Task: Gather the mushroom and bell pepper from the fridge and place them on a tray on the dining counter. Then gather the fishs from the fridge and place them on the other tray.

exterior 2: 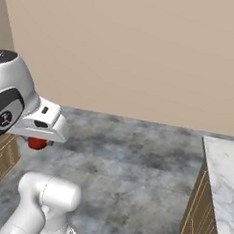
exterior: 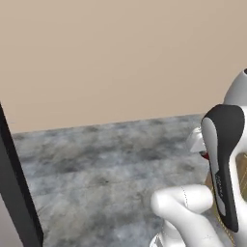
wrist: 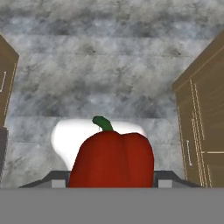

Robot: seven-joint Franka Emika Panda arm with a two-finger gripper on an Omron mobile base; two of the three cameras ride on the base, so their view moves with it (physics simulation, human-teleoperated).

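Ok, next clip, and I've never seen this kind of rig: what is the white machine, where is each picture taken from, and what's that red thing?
The white machine is a robot arm on a driving base, in a rendered kitchen. Two pictures come from cameras on the base, behind the arm to its left and right, looking over grey mottled floor toward a beige wall. The third looks along the hand itself. The red thing is a bell pepper with a green stem, sitting between the tips of the gripper; it peeks out beneath the hand in the right base view. The marbled dining counter shows at that view's right edge.
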